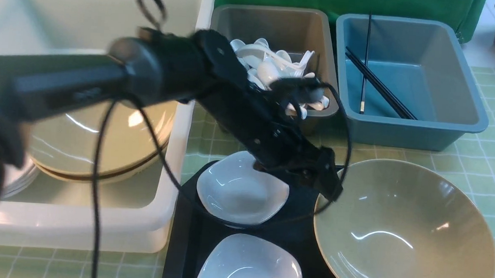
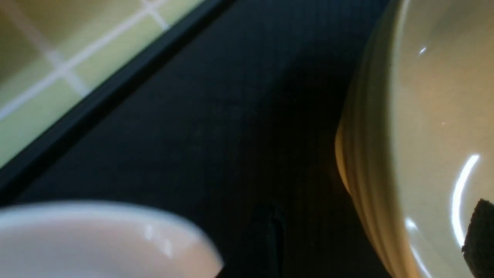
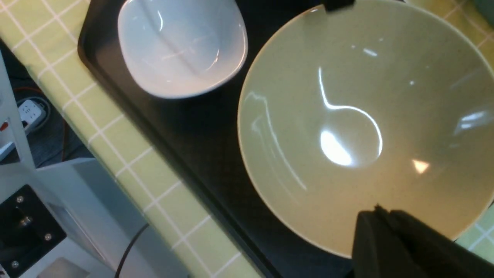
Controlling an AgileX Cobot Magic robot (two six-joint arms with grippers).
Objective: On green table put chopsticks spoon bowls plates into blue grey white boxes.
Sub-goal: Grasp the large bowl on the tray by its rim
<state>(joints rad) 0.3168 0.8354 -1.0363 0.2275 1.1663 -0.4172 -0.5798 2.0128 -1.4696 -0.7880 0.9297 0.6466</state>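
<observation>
- Your left arm reaches in from the left. Your left gripper sits at the far-left rim of the tan bowl, which stands on the black tray.
- In the left wrist view its fingers are spread. One is inside the bowl and the other is outside over the tray, with the bowl's wall between them. The jaws are open, not clamped on it.
- Your right gripper is closed, its fingers pressed together. It is over the bowl's rim on the side opposite the left gripper. It does not touch the bowl.
- Two white plates share the tray to the left of the bowl. The farther one is just beside your left gripper, and the nearer one is at the front edge.
- The white box on the left holds stacked bowls.
- The grey box behind the tray holds a heap of spoons.
- The blue box to its right holds the chopsticks.
- Everything rests on the green table.
</observation>
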